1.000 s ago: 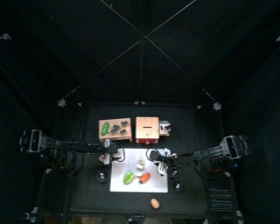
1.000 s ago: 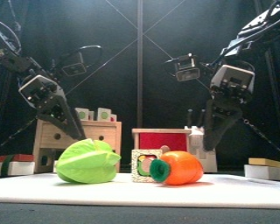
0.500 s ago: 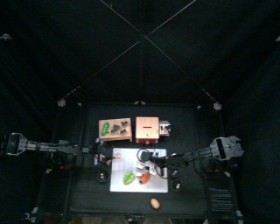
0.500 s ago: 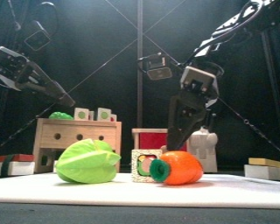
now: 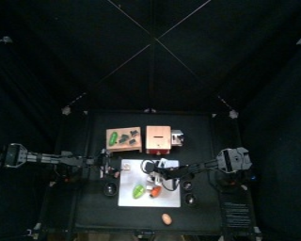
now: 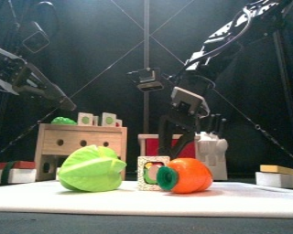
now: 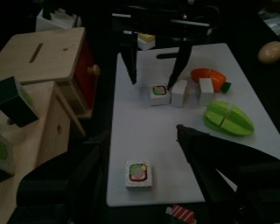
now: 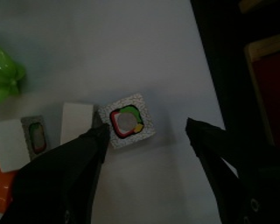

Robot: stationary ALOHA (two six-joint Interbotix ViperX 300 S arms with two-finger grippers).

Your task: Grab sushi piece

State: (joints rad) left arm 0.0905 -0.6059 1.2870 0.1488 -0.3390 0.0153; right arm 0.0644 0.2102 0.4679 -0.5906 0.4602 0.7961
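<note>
In the right wrist view a white sushi piece (image 8: 129, 122) with a green and pink middle lies on the white mat (image 8: 130, 52). My right gripper (image 8: 145, 156) is open and hangs over it, with the piece just beyond the jaw tips. The left wrist view shows the right gripper (image 7: 152, 59) over the mat's far end. Two more sushi pieces (image 7: 157, 91) (image 7: 137, 172) lie on the mat there. My left gripper (image 7: 143, 175) is open and empty, held above the mat's left side (image 5: 112, 169). In the front view the right gripper (image 6: 176, 137) hangs behind a sushi piece (image 6: 149, 171).
A green toy (image 6: 91, 170) and an orange toy (image 6: 186, 175) lie on the mat. A wooden box (image 5: 124, 139) and a red box (image 5: 160, 138) stand behind it. A brown egg-like thing (image 5: 166, 218) lies at the table's front.
My right arm has swung left towards the table's middle and come lower over the mat. My left arm drew back to the left early on and then stayed.
</note>
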